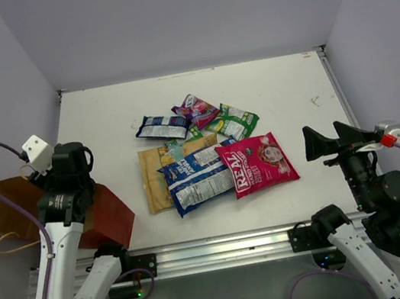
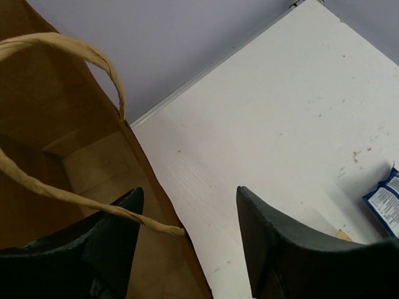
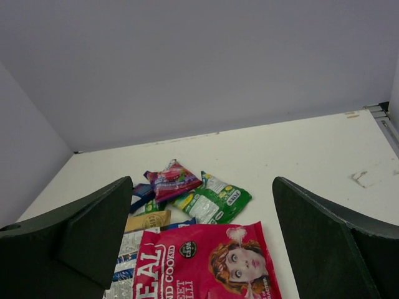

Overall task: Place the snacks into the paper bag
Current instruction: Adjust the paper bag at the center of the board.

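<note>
Left claw: dark fingers apart, with the rim of the tall brown paper carrier bag with red sides standing between them and one thin tan loop handle crossing in front of one finger; not clamped on anything that can be made out. Right claw: fingers wide apart, nothing between them, poised over the right side of the white table, well apart from the heap. Bag: at the table's near left edge beside the left arm, mouth open; whether it stands fully upright cannot be told. Likely light and thin-walled, prone to crease or tear; best taken by the rim wall, not by the handle alone. Large pink-red foil packet marked "REAL": mid-table, uppermost, its left edge over the large blue-white packet, which in turn overlaps the flat tan-gold packet. All three judged light, crinkly and slick, contents probably brittle; pinch a sealed end seam, top of the pile first. Small dark blue packet, small purple-pink packet, small green packet: clustered just behind the large ones, toward the far wall; same handling, gentler squeeze, grip across a free edge.
</note>
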